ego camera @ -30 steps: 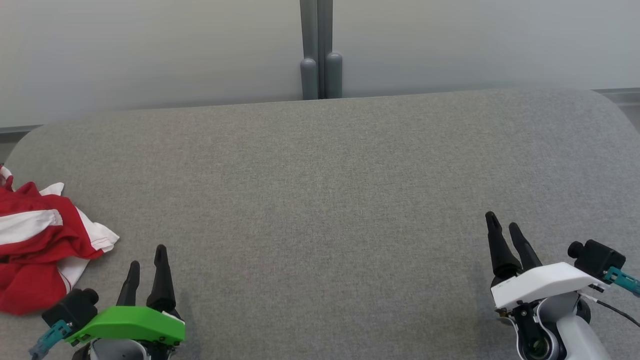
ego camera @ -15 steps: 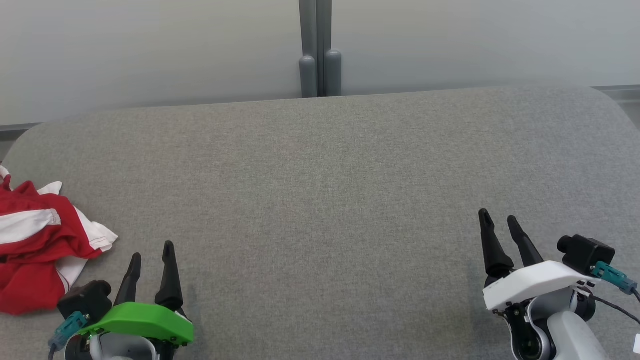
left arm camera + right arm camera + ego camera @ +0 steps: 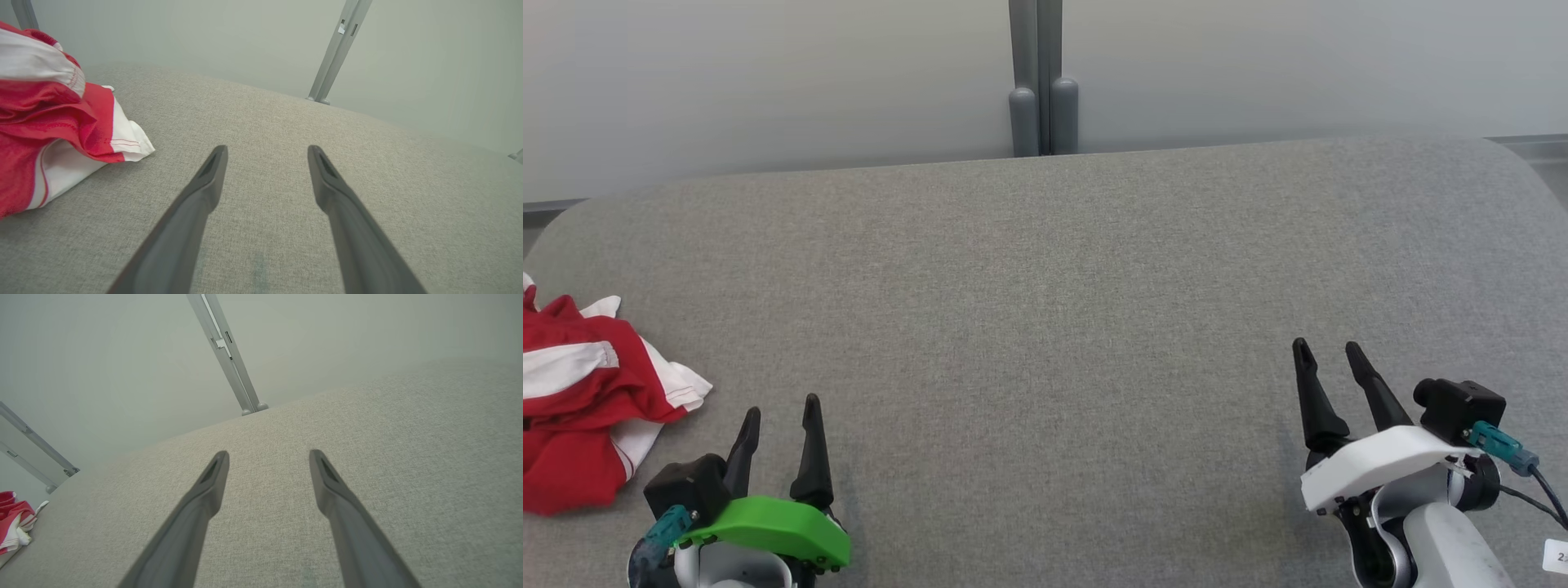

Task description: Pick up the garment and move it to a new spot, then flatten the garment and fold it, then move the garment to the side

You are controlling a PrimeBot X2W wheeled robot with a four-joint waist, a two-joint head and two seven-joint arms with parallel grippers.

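The garment point(image 3: 584, 408), red with white stripes, lies crumpled at the left edge of the desk point(image 3: 1045, 269), toward the near left corner. One part of it is cut by the border of the head view. Near it, to its right, the left end effector point(image 3: 782, 406) is at the near edge, its two fingers apart with nothing between them. The right end effector point(image 3: 1326, 345) is near the near right corner, well apart from the garment, also spread and empty. Behind the far edge a grey post point(image 3: 1037, 82) stands against a pale wall.
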